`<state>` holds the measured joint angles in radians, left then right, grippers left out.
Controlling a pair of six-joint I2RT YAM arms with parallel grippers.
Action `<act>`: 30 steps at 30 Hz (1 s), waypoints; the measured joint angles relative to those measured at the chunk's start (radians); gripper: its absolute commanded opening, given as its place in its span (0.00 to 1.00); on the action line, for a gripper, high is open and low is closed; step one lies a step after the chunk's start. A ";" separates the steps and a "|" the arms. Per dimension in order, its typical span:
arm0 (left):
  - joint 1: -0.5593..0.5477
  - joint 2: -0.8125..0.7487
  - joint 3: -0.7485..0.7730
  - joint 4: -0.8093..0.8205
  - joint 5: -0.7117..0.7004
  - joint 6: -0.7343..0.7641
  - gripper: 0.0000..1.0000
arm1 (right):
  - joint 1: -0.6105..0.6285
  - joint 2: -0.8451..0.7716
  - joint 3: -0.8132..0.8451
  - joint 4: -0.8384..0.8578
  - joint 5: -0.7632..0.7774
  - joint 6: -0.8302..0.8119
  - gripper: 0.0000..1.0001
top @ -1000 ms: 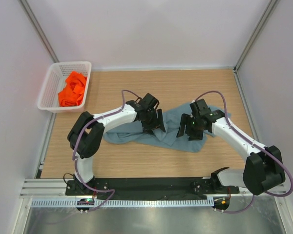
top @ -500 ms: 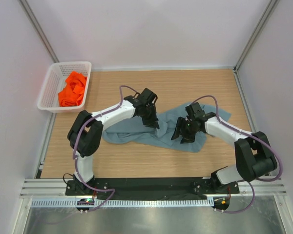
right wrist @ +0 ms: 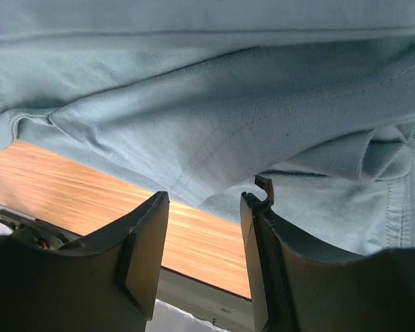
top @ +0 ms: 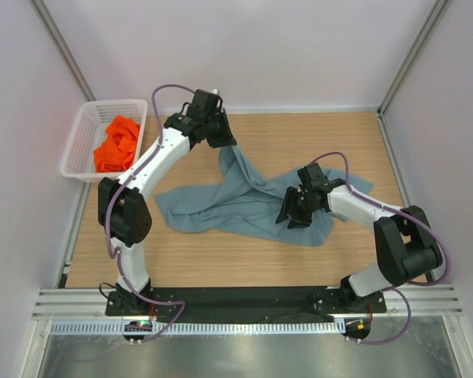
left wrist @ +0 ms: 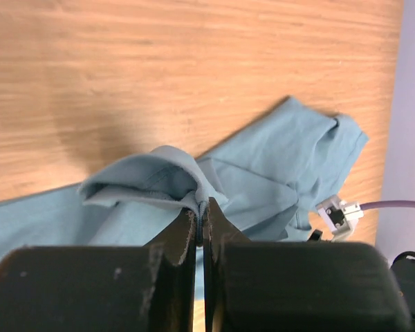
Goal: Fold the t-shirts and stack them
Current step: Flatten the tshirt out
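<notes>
The grey-blue t-shirt [top: 244,206] lies crumpled across the middle of the wooden table, with one part drawn up toward the back. My left gripper [top: 224,142] is raised near the back edge and shut on a pinched fold of that shirt [left wrist: 159,173]; its jaws [left wrist: 201,211] meet on the cloth. My right gripper [top: 292,213] rests low at the shirt's right half. In the right wrist view it [right wrist: 204,204] stands open, its fingertips at the cloth's edge [right wrist: 207,90] with bare wood in the gap. The orange t-shirt [top: 117,145] lies bunched in the basket.
A white lattice basket [top: 72,161] stands at the back left of the table. Pale walls close in the back and both sides. A metal rail [top: 236,315] with the arm bases runs along the near edge. Purple cables loop from both arms.
My left gripper shut on the grey-blue shirt and carried a fold of it up and back toward the rear wall. My right gripper slid slightly left and its jaws narrowed.
</notes>
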<state>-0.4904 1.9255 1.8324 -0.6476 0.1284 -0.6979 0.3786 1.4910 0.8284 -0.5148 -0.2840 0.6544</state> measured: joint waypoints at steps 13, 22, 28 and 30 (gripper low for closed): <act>0.041 0.016 0.145 0.029 -0.110 0.161 0.09 | 0.000 -0.014 0.000 -0.022 0.014 0.007 0.52; 0.085 0.237 0.571 -0.054 -0.216 0.287 0.89 | 0.000 -0.079 0.000 -0.046 0.035 0.011 0.62; 0.083 0.073 0.328 -0.165 -0.294 0.286 0.84 | 0.000 -0.079 0.000 -0.053 0.092 0.008 0.67; 0.083 -0.041 0.152 -0.186 -0.293 0.278 0.80 | 0.000 -0.079 0.000 -0.062 0.129 0.006 0.69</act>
<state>-0.4072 1.8843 1.9846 -0.8337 -0.1642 -0.4194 0.3782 1.4120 0.8280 -0.5766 -0.1555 0.6601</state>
